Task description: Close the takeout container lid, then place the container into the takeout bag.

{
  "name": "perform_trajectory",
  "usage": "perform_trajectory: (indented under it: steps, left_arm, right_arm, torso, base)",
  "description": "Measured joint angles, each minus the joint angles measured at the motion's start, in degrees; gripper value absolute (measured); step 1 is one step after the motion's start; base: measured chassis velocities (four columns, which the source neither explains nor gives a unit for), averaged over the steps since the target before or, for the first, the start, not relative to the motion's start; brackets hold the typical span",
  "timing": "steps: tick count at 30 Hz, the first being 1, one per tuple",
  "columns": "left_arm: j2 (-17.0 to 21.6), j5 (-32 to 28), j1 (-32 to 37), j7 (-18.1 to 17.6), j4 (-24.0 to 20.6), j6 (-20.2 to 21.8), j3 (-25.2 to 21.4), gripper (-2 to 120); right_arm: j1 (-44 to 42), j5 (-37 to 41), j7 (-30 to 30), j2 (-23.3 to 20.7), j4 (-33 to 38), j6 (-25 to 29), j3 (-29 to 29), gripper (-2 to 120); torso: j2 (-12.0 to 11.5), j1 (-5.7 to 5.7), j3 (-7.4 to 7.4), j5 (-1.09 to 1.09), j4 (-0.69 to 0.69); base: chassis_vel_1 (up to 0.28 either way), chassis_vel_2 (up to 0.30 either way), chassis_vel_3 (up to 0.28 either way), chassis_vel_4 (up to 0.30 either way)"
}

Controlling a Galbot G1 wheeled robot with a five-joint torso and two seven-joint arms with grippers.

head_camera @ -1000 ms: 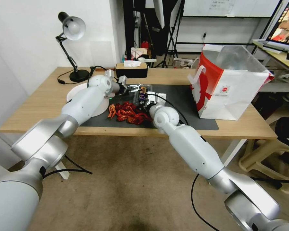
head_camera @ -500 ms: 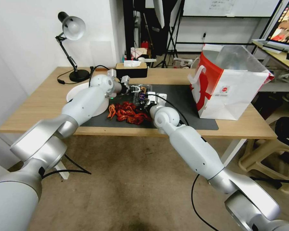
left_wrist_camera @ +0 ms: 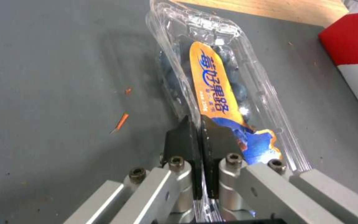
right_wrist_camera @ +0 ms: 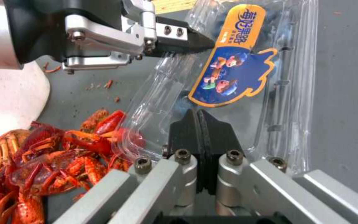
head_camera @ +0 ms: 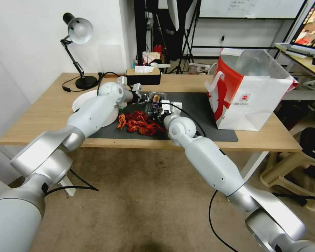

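On the left of the worktop (head_camera: 42, 115) we see a white plate (head_camera: 81, 99), and our left claw (left_wrist_camera: 196, 124) is clamped on the edge of the lid (left_wrist_camera: 216, 93) of the takeout container (head_camera: 155, 101), which sits on the dark mat (head_camera: 196, 105). Just in front lies a heap of red crayfish (head_camera: 140, 124). Our right claw (right_wrist_camera: 197, 119) is pinched shut on the container's clear rim. Well apart to the right, the takeout bag (head_camera: 248, 94) stands upright and open.

Left gripper (head_camera: 146, 99) now shut on the edge of the lid (head_camera: 155, 99) of the takeout container (left_wrist_camera: 212, 81).
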Motion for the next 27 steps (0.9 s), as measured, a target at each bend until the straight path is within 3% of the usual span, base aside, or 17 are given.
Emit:
perform_trajectory:
  steps: [16,25,27]
  left_arm:
    - [-0.2,-0.1,0.1,-1.3,-0.2,0.0,-1.1,0]
    - [0.0,-0.2,0.1,-1.6,-0.7,0.0,-1.1,0]
    - [0.2,-0.3,0.2,-1.6,-1.0,0.0,-1.1,0]
  right_arm:
    - [-1.4,-4.3,-0.8,-2.0,3.5,2.4,0.7,0]
    - [-5.2,-8.7,-0.7,-7.4,12.0,6.2,1.4,0]
    - [-7.7,-12.0,-0.9,-9.5,15.1,9.9,2.6,0]
  torso:
    - [0.0,0.0,0.0,0.01,0.0]
    - [0.0,0.0,0.0,0.0,0.0]
    - [0.0,0.0,0.0,0.02,-0.01]
  base:
    - [0.0,0.0,0.0,0.0]
    - [0.0,0.0,0.0,0.0]
    - [0.0,0.0,0.0,0.0]
